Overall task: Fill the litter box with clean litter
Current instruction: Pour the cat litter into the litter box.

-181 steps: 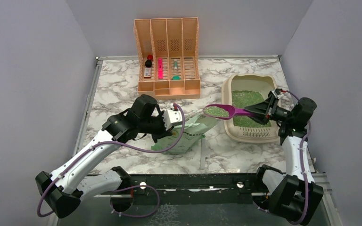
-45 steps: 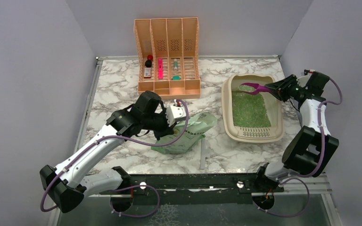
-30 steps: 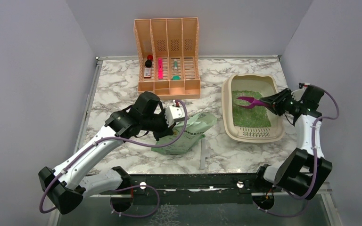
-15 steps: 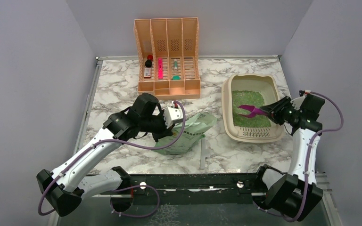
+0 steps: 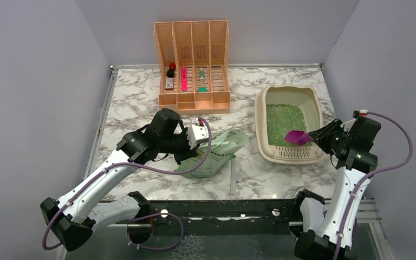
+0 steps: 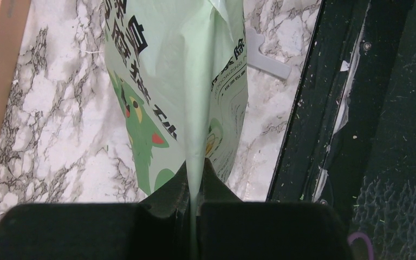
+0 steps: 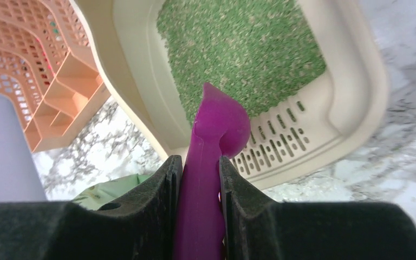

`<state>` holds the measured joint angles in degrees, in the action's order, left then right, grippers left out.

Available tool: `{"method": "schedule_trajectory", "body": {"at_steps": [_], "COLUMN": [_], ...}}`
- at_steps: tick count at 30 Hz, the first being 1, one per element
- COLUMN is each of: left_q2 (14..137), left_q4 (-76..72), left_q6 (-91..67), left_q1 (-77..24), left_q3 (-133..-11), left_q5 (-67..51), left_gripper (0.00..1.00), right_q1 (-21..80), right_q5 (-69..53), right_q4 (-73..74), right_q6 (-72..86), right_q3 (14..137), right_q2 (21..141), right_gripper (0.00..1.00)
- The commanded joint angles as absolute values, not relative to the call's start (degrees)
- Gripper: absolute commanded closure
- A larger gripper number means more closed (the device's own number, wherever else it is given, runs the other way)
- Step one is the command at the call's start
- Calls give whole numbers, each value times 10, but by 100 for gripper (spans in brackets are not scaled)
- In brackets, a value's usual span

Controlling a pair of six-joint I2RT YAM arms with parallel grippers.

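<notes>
- On the right half of the marble table point(image 5: 135, 103), close to the right wall: the litter box point(image 5: 258, 122), beige, lying flat, with its slotted grille at the near end.
- Inside this box: the clean litter point(image 5: 284, 116), a grainy green layer spread from the far wall up to the edge of the grille.
- Right gripper point(image 5: 315, 135): above the near right corner of the box, both fingers pressed on the sides of a purple scoop point(image 5: 295, 137), jaws apart only as much as the handle is thick.
- Bowl of the scoop: turned to the left, hanging over the border between the granules and the grille; touching the litter or not, impossible to tell.
- Same things from the right wrist: gripper point(image 7: 200, 179), scoop point(image 7: 216, 127), litter point(image 7: 244, 49), rim of the box point(image 7: 357, 70).
- Left gripper point(image 5: 189, 145): around the middle of the table, left of the box and well apart from it, jaws fully closed and pinching a thin top fold of a pale green bag point(image 5: 219, 149).
- From the left wrist: gripper point(image 6: 195, 195) with the fold between the fingers, and the bag point(image 6: 168, 70) printed with a green cartoon animal and dark characters, its lower part resting on the marble.
- Just beside the bag, toward the near edge: a small pale grey strip point(image 5: 231, 176), flat on the table.
- At the far middle: a peach file organizer point(image 5: 192, 65), upright, with some small things in its compartments.
</notes>
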<state>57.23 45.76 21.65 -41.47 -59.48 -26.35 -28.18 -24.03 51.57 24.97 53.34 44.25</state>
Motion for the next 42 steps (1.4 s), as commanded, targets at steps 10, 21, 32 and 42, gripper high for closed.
{"method": "schedule_trajectory", "body": {"at_steps": [10,21,32,42], "left_q2": [533,536,539,541], "left_q4": [410,399,395,393], "left_q6": [228,213,222,227], "left_q1": [-417,-417,-417,-417], "left_q3": [-598,-602,-600,-595], "left_q5": [-291,-294,-289,-273], "left_gripper": [100,100,100,100], "right_q1": [-281,-281,-279,-228], "right_q5": [-204,-391,-537,-682], "right_q4": [554,521,499,411], "right_q6": [196,223,270,337], "right_q3": [688,693,727,698], "right_q2": [493,523,529,553], "right_gripper": [99,99,99,99]}}
